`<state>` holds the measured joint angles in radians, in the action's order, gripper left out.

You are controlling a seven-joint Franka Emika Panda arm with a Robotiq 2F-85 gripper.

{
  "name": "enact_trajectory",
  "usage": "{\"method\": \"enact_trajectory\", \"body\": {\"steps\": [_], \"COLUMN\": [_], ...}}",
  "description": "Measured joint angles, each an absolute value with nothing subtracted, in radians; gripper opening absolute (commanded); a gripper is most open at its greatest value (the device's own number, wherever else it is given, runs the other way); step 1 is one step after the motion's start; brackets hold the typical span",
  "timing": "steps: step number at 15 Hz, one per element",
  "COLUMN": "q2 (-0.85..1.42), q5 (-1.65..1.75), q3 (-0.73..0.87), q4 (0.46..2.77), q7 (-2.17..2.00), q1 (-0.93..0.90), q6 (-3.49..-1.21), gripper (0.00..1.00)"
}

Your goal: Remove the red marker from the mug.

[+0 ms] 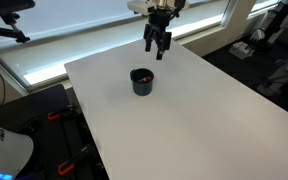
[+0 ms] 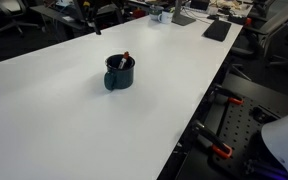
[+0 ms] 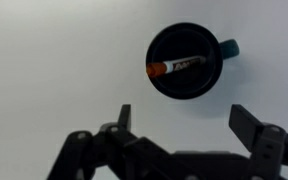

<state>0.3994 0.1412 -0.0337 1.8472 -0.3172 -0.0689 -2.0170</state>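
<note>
The dark teal mug (image 1: pixel 142 82) stands on the white table, seen in both exterior views (image 2: pixel 119 73). The red marker (image 2: pixel 124 60) leans inside it, its tip poking above the rim. In the wrist view the mug (image 3: pixel 190 60) is seen from above with the red marker (image 3: pixel 177 67) lying across its inside. My gripper (image 1: pixel 157 45) hangs open and empty above the table, behind the mug and clear of it. In the wrist view its fingers (image 3: pixel 186 120) are spread wide, with the mug just beyond them.
The white table (image 1: pixel 184 120) has edges near a window ledge at the back. Office desks, chairs and cables (image 2: pixel 224 130) surround it. A black pad (image 2: pixel 217 30) lies at a far table corner.
</note>
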Motion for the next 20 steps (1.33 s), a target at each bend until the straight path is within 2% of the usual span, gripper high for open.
{"method": "enact_trajectory", "body": {"steps": [4,8,20], "q2": [0.4,0.398,0.455], "q5": [0.14,0.127,0.006], "q3": [-0.011,0.013,0.018], "q4": [1.903,1.913,1.927], "q7": [-0.467,-0.628,-0.68], "q1": [-0.092,-0.12,-0.117], "q6": [-2.181,-2.146,-2.163], "gripper": [1.0,1.0,1.0]}}
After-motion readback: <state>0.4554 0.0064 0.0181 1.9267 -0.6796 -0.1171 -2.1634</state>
